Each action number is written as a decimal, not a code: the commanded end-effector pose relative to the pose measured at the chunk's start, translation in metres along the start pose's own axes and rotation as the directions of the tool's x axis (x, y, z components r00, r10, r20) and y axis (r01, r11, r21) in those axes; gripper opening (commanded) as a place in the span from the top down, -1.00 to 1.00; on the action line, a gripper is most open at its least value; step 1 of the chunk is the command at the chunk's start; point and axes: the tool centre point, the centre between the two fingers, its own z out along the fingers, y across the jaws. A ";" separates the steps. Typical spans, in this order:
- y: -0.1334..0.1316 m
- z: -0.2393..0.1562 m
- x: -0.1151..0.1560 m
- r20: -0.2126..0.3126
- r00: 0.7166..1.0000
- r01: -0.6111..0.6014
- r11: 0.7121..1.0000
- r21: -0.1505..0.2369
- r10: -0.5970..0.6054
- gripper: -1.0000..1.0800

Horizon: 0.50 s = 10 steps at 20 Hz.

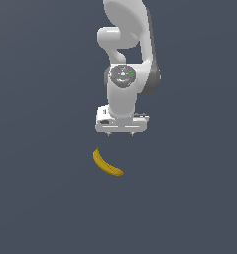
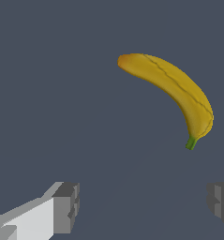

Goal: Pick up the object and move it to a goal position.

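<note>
The banana (image 1: 107, 164) is small, curved and yellow, with a dark-green stem tip and an orange-brown end. It lies on the flat dark grey surface in the exterior view, just below and slightly to the exterior view's left of my gripper (image 1: 120, 134). In the wrist view the banana (image 2: 174, 89) lies apart from the gripper (image 2: 144, 206), beyond the two grey fingertips (image 2: 66, 206), not between them. The jaws stand wide apart and hold nothing.
The white arm (image 1: 125, 54) rises behind the gripper in the exterior view. The dark grey surface (image 1: 40, 198) spreads all around with nothing else on it.
</note>
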 end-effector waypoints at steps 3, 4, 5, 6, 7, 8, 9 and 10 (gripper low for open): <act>-0.001 -0.002 0.001 -0.004 1.000 -0.003 1.000 0.001 0.003 -0.92; -0.002 -0.003 0.002 -0.009 1.000 -0.006 1.000 0.003 0.006 -0.92; -0.003 -0.006 0.003 -0.015 1.000 -0.011 1.000 0.006 0.011 -0.92; -0.005 -0.010 0.005 -0.023 1.000 -0.017 1.000 0.009 0.018 -0.92; -0.006 -0.013 0.007 -0.031 0.999 -0.023 1.000 0.012 0.024 -0.92; -0.007 -0.015 0.008 -0.037 0.999 -0.028 1.000 0.015 0.028 -0.92; -0.008 -0.017 0.009 -0.041 0.999 -0.030 0.999 0.017 0.031 -0.92; -0.009 -0.018 0.009 -0.043 0.999 -0.032 0.999 0.018 0.032 -0.92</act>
